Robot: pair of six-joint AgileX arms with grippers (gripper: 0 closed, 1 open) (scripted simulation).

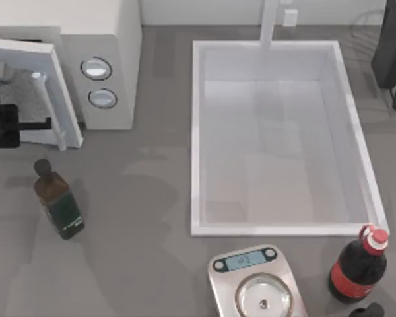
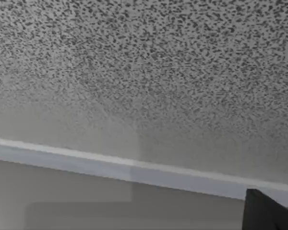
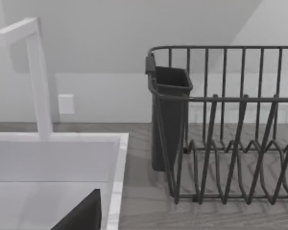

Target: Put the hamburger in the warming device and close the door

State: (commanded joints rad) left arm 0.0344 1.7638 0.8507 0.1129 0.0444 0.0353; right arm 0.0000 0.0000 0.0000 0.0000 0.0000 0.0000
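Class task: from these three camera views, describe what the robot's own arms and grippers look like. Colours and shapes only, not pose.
The left gripper is matte black and blocky, with a slim black finger toward the door. A dark angular piece edges the right wrist view. No cables or markings can be made out.

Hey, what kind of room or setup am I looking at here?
Most likely a kitchen counter, in a rendered simulation: a white microwave with its door open, a white sink basin with a faucet, and a dark wire dish rack beside the sink.

Matte black, blocky left arm (image 1: 3,125) with pincer.
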